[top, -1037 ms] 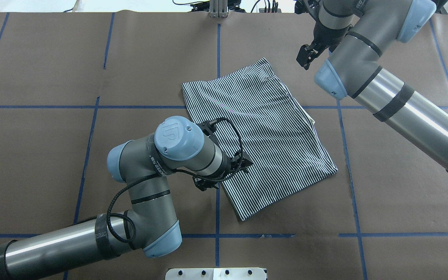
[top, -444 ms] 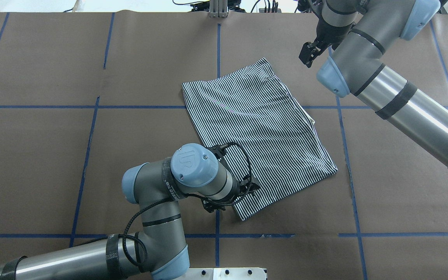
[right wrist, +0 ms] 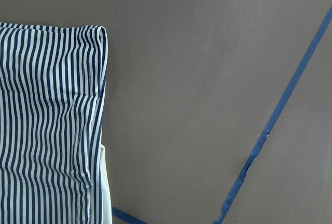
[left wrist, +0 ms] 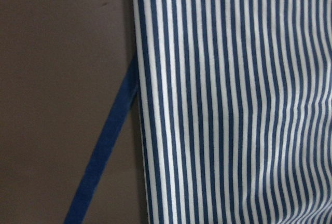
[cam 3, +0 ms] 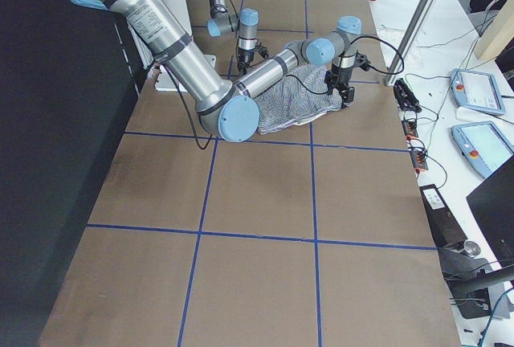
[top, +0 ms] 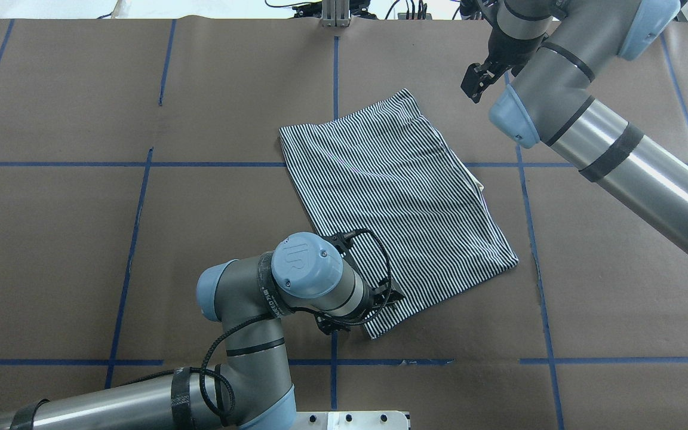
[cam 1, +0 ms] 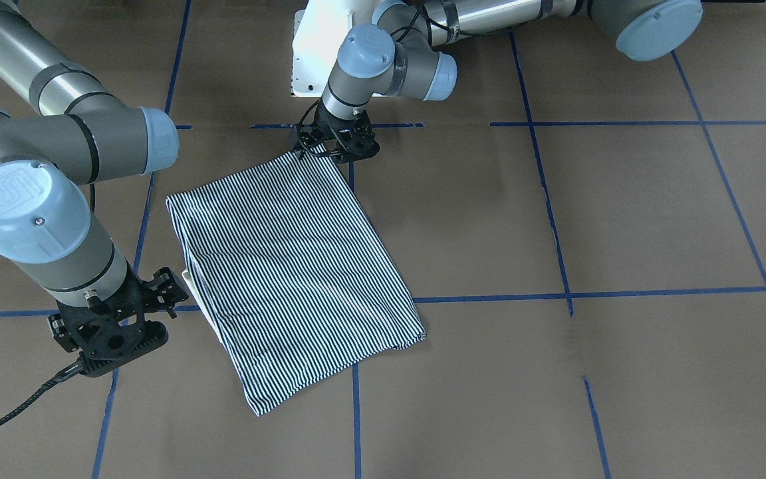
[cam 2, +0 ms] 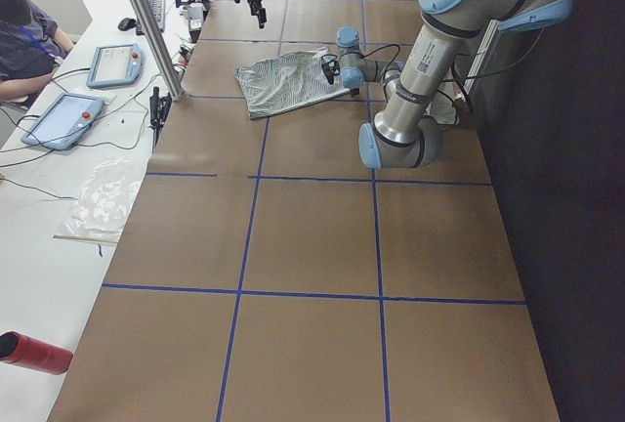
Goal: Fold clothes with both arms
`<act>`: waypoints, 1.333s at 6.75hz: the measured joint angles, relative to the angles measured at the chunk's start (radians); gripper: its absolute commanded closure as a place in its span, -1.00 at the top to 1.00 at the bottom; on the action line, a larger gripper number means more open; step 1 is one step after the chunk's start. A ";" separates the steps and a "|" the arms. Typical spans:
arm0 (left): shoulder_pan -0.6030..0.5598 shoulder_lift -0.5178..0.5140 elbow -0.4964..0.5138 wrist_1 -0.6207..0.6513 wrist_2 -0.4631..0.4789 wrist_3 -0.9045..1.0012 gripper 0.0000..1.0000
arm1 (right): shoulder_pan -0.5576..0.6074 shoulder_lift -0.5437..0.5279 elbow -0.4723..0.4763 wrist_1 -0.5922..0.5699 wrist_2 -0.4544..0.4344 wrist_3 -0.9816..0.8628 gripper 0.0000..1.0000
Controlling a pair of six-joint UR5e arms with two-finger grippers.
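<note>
The clothes [top: 404, 191] are a navy-and-white striped shirt, folded into a flat rectangle and lying askew mid-table [cam 1: 290, 266]. A white edge [top: 479, 183] pokes out at its right side. My left gripper [cam 1: 334, 150] hangs low over the shirt's corner nearest the robot. The wrist hides its fingers, and the left wrist view holds only stripes [left wrist: 233, 99], brown paper and blue tape. My right gripper [top: 474, 87] is raised beyond the shirt's far right corner, off the cloth. Its wrist view shows a folded corner [right wrist: 52, 105] and no fingers. The right gripper is open and empty; I cannot tell the left gripper's state.
Brown paper with blue tape lines [top: 335, 71] covers the table. The white robot base [cam 1: 310, 46] stands at the near edge and a metal post [top: 335, 15] at the far edge. A side bench [cam 2: 88, 100] holds tablets, with a person seated there. A red cylinder [cam 2: 34, 354] lies at its end.
My left arm has slid along the shirt's left edge toward the robot, from mid-edge to the near corner. The right gripper has drifted slightly farther away. The shirt has not moved.
</note>
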State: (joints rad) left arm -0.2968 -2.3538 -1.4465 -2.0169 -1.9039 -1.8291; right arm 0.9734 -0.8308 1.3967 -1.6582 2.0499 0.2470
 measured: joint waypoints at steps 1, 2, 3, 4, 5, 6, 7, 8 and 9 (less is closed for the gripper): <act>0.000 0.000 0.003 -0.001 0.000 -0.001 0.52 | 0.001 -0.002 0.000 0.000 0.001 0.000 1.00; 0.001 -0.001 0.004 -0.001 0.000 -0.005 0.30 | 0.001 -0.003 0.000 0.000 0.001 0.000 1.00; 0.001 -0.001 0.004 -0.001 0.000 -0.012 -0.08 | 0.001 -0.003 0.000 0.000 0.001 0.000 1.00; 0.001 -0.001 0.004 -0.001 0.000 -0.015 -0.14 | 0.002 -0.004 -0.001 0.000 0.002 0.000 1.00; 0.001 -0.001 0.002 -0.001 0.000 -0.017 -0.17 | 0.003 -0.005 -0.001 0.000 0.002 0.000 1.00; 0.001 -0.002 0.001 -0.002 0.000 -0.017 -0.20 | 0.004 -0.007 -0.001 0.000 0.003 0.000 1.00; 0.001 -0.003 0.001 -0.002 -0.001 -0.016 -0.41 | 0.006 -0.009 -0.001 0.001 0.004 0.000 1.00; 0.001 -0.003 0.001 -0.002 -0.001 -0.015 -0.75 | 0.006 -0.009 -0.002 0.001 0.004 0.000 1.00; 0.001 -0.004 0.001 -0.002 -0.001 -0.015 -1.00 | 0.007 -0.010 -0.002 0.001 0.004 0.000 1.00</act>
State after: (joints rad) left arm -0.2959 -2.3577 -1.4459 -2.0188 -1.9048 -1.8441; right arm 0.9801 -0.8405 1.3945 -1.6568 2.0539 0.2470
